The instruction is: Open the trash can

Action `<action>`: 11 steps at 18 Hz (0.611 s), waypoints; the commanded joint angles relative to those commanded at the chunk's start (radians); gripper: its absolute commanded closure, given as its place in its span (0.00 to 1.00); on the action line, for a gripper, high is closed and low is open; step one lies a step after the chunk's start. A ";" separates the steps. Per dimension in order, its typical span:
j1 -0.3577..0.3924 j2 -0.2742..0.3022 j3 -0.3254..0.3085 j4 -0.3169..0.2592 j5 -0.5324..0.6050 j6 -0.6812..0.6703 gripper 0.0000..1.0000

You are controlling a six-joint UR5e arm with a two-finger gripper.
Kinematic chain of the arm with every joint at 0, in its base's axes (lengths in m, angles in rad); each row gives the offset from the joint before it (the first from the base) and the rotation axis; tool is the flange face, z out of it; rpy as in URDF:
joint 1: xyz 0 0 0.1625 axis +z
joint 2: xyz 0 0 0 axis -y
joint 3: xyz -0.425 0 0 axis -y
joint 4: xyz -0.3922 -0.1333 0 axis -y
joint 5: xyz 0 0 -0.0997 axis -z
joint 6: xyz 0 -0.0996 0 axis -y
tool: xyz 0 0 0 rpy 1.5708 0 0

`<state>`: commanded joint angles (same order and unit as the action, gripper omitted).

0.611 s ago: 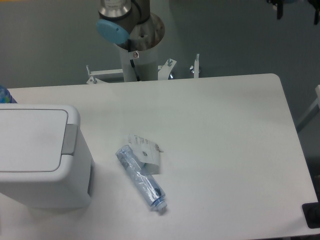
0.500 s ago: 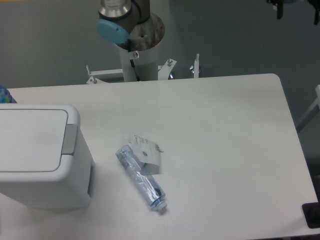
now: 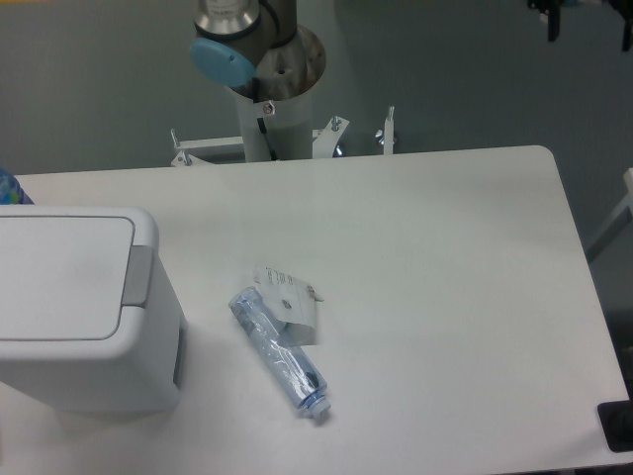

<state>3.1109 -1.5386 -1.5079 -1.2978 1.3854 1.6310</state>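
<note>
The trash can [image 3: 148, 371] is a large white boxy bin at the table's left edge. Its flat white lid [image 3: 59, 277] lies shut, with a grey hinge strip [image 3: 138, 277] on its right side. Only two dark fingertips of my gripper [image 3: 588, 30] show, at the top right corner of the view. They stand well apart with nothing between them, far from the trash can and high above the table's far right corner.
A clear bluish plastic bottle [image 3: 282, 356] lies on its side in the middle of the white table [image 3: 445, 247], with a white label [image 3: 287, 297] by its upper end. The arm's base [image 3: 267, 79] stands behind the far edge. A black object [image 3: 618, 426] is at the lower right.
</note>
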 joint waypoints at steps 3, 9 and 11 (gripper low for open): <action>-0.003 -0.005 -0.002 0.050 -0.100 -0.202 0.00; -0.057 -0.006 -0.008 0.136 -0.155 -0.544 0.00; -0.081 -0.009 -0.006 0.172 -0.157 -0.656 0.00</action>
<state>3.0297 -1.5478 -1.5140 -1.1261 1.2287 0.9747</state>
